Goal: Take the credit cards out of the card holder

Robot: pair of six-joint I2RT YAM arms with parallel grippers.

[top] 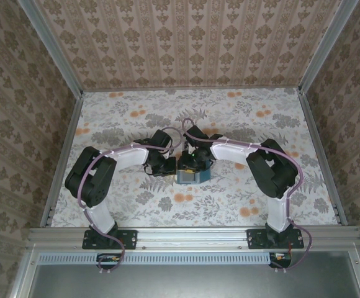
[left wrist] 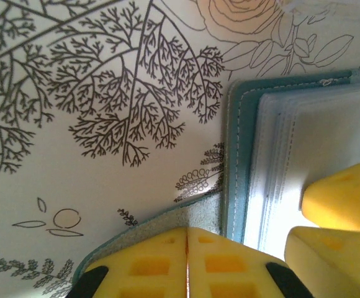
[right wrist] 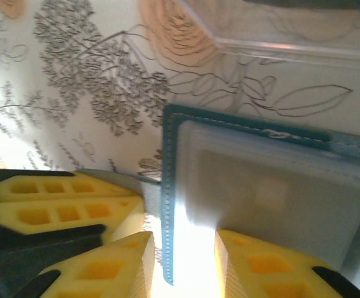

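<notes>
Card holder [top: 188, 176] lay open at frame centre, left gripper [left wrist: 187, 261] closed, pressing its cover [left wrist: 198, 217]; right gripper [right wrist: 183, 267], jaws apart, straddled the pockets [right wrist: 273, 198]. It should pinch one card edge only, pulling straight.

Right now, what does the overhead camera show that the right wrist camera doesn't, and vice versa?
Overhead: both whole arms, left arm and right arm, and the patterned walls. Right wrist: an edge of the clear plastic box, stitching and clear sleeves of the card holder, the right gripper open at its edge. Both: the teal card holder on the floral table.
</notes>
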